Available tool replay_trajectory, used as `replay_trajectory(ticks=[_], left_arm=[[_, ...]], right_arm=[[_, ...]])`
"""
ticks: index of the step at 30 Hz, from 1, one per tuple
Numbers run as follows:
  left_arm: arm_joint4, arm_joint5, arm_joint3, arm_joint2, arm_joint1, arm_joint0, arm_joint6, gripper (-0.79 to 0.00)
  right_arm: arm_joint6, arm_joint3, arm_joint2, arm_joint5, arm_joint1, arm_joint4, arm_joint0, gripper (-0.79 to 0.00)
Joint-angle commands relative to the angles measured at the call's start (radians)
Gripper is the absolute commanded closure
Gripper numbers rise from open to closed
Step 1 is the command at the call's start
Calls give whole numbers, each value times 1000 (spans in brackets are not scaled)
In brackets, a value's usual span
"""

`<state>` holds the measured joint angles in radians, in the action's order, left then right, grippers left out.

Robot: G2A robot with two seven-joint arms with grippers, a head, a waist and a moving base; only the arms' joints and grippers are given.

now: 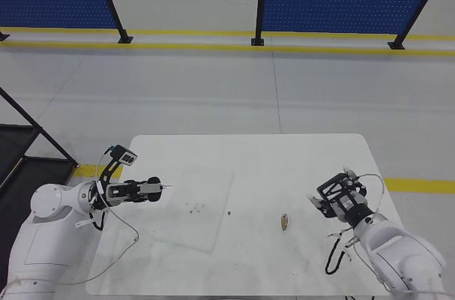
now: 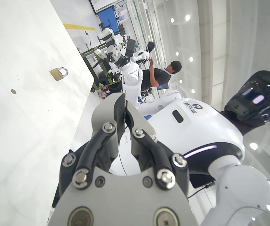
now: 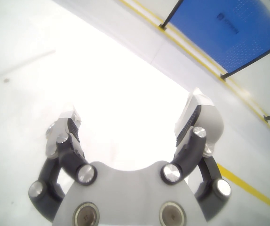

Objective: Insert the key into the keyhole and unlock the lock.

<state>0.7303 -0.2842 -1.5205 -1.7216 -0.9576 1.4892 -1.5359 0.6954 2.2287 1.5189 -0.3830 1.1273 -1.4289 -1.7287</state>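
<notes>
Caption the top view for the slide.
Left gripper, shut on a thin silver key, points toward the small brass padlock standing on the white table; right gripper open nearby.

White table [image 1: 302,157], rounded corners. Thin pale sheet [image 1: 205,232] lies flat left of centre, a few dark specks [image 1: 194,208] on it. Small brass padlock [image 1: 284,221] upright on bare top, right of the sheet, not touching it

The lock [image 1: 285,220] stands on the table [image 1: 287,157] between my grippers, nearer my right gripper [image 3: 135,109]. What seems to be the key [image 1: 168,185] sits in my left gripper [image 1: 160,186], well apart from the lock.
</notes>
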Motion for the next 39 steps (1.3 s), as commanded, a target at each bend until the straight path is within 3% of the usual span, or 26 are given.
replay_trajectory(ticks=[1,10,16,19,37,39], left_arm=[[0,0,0,0,0,0,0,0],[0,0,0,0,0,0,0,0],[0,0,0,0,0,0,0,0],[0,0,0,0,0,0,0,0],[0,0,0,0,0,0,0,0],[0,0,0,0,0,0,0,0]], right_arm=[[118,21,-26,-8,1,42,21,-785],[586,41,-158,81,10,322,185,-785],[760,-10,-281,165,18,280,315,-785],[774,-41,-334,224,25,239,359,-785],[755,-46,-346,227,25,220,355,-785],[796,-43,-364,248,27,210,366,-785]])
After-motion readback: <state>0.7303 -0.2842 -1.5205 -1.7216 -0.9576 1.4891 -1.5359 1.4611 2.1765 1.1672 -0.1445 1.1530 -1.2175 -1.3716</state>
